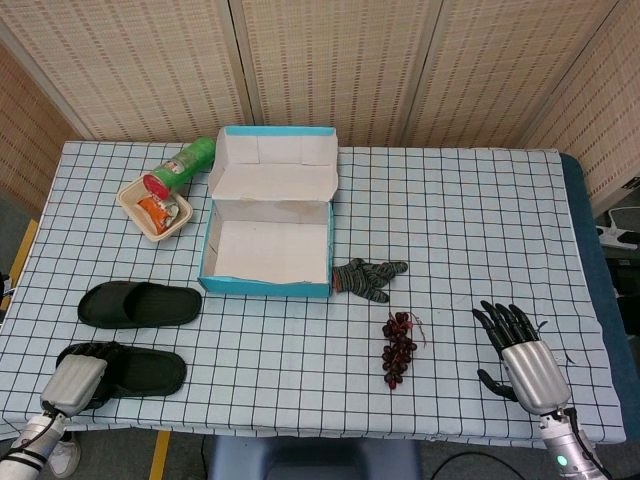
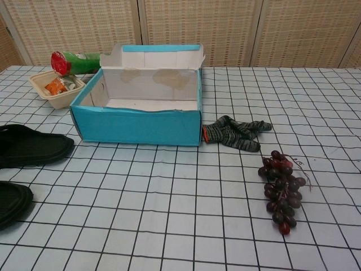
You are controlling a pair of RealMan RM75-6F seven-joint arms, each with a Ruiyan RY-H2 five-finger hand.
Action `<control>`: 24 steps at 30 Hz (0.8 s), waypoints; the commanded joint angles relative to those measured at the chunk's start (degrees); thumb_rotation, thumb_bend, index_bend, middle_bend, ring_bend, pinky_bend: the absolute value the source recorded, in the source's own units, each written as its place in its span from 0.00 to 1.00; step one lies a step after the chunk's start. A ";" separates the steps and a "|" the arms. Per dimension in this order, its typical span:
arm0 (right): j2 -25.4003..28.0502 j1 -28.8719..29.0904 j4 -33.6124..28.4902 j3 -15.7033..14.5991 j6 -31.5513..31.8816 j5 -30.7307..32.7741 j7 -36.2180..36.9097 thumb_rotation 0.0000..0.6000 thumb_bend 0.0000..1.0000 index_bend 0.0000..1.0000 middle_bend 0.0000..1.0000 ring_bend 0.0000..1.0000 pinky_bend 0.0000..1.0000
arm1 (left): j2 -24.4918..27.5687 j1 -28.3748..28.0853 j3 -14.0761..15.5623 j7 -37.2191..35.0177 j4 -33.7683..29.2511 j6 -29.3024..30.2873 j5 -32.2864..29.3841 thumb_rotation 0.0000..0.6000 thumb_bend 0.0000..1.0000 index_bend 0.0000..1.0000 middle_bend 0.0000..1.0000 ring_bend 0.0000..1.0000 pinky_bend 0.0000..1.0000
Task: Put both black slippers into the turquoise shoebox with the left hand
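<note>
Two black slippers lie at the table's front left. The far slipper lies free. My left hand is at the table's front edge, with its fingers curled over the left end of the near slipper. The turquoise shoebox stands open behind the slippers, empty, with its lid flipped back. At the front right, my right hand rests with its fingers spread and holds nothing. Neither hand shows in the chest view.
A grey knitted glove lies by the box's right front corner. A bunch of dark grapes lies in front of it. A green can and a beige food tray sit left of the box.
</note>
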 commanded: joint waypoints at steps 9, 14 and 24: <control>0.09 -0.04 -0.08 0.08 0.17 0.04 0.03 1.00 0.16 0.00 0.00 0.00 0.00 | 1.59 0.97 -1.75 -3.43 -0.33 5.14 1.30 1.00 0.51 0.70 0.79 0.64 0.63; 0.02 -0.22 0.06 0.02 0.48 0.01 0.40 1.00 0.16 0.00 0.00 0.00 0.00 | 5.24 0.97 -3.93 -4.78 -6.29 9.06 1.89 1.00 0.51 0.70 0.79 0.64 0.63; 0.11 0.04 0.62 -0.22 -0.17 0.09 2.34 1.00 0.16 0.00 0.00 0.00 0.00 | 18.00 -9.57 -9.24 -3.04 -30.53 -0.61 2.52 1.00 0.53 0.70 0.80 0.65 0.64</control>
